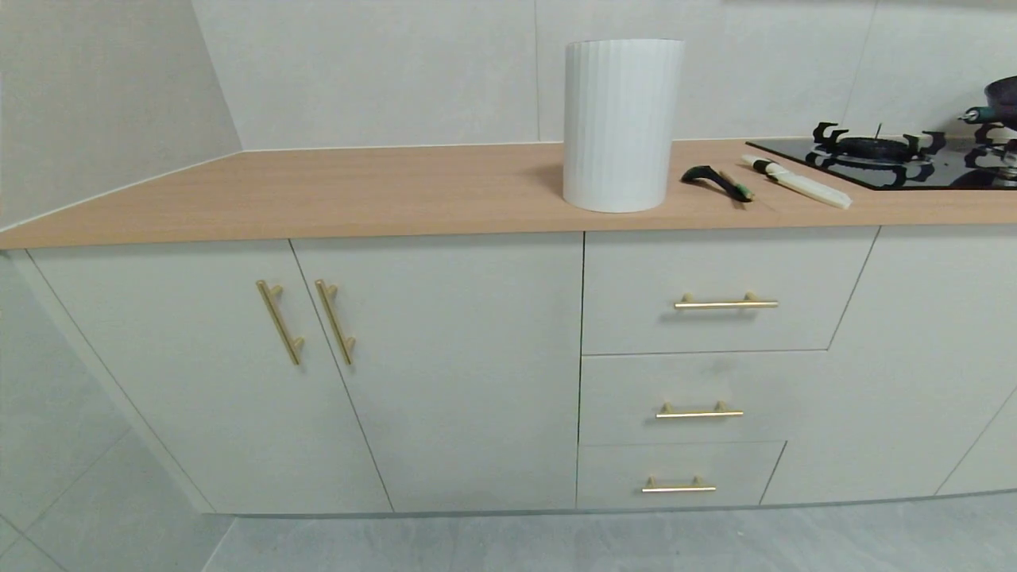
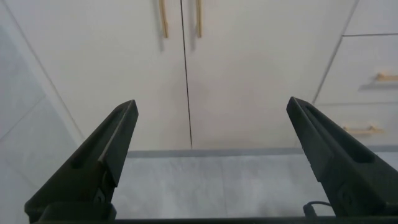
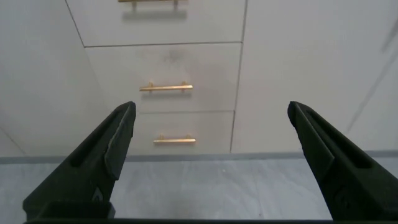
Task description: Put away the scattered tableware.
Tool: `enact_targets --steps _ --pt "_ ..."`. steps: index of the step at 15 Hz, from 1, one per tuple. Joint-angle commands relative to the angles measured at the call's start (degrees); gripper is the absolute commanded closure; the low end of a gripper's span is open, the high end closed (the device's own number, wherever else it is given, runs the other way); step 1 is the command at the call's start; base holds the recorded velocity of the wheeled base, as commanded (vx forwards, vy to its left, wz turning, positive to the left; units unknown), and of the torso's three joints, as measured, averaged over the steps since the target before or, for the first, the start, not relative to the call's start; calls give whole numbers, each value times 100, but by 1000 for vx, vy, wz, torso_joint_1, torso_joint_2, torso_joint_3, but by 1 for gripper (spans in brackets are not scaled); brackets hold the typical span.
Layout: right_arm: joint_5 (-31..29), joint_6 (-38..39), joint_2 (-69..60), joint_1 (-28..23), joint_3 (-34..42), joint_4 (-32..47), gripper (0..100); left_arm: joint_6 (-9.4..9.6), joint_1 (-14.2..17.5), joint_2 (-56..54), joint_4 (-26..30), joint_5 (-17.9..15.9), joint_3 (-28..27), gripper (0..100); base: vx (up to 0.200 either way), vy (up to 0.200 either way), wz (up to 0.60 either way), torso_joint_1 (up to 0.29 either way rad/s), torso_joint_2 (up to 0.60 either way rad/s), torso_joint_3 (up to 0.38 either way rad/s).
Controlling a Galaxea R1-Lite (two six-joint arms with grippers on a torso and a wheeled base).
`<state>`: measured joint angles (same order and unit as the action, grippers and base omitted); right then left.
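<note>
On the wooden countertop (image 1: 357, 191) lie a black-handled utensil with a green tip (image 1: 717, 182) and a white knife-like utensil (image 1: 797, 182), just right of a tall white ribbed cylinder (image 1: 621, 125). My left gripper (image 2: 211, 112) hangs low and open, facing the two cabinet doors (image 2: 186, 68) with gold handles. My right gripper (image 3: 211, 115) is also open and low, facing the stack of drawers (image 3: 165, 74). Neither holds anything.
A black gas hob (image 1: 898, 159) with a dark pan (image 1: 1003, 99) on it sits at the counter's right end. Three drawers with gold handles (image 1: 725, 303) stand right of the double doors (image 1: 306, 322). Grey tiled floor (image 1: 508, 544) runs in front of the cabinet.
</note>
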<state>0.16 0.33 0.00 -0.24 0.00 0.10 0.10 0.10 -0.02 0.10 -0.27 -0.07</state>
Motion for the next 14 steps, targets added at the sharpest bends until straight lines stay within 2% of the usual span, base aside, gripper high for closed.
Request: enact_targets --steps 1,10,12,14 --pt "2 2 9 -2 0 -1 0 -1 -1 2 -1 0 -1 0 200 0 0 2 2 -2" --pt "-16 2 0 -2 -18 -36 0 -1 -1 2 -1 0 -1 0 0 0 0 0 0 0" --pt "116 450 229 68 -958 -27 0 -1 -1 2 -1 0 -1 0 0 0 0 0 0 0" --pt "529 424 905 314 -1143 333 0 -1 -1 2 -1 0 -1 0 0 0 0 0 0 0"
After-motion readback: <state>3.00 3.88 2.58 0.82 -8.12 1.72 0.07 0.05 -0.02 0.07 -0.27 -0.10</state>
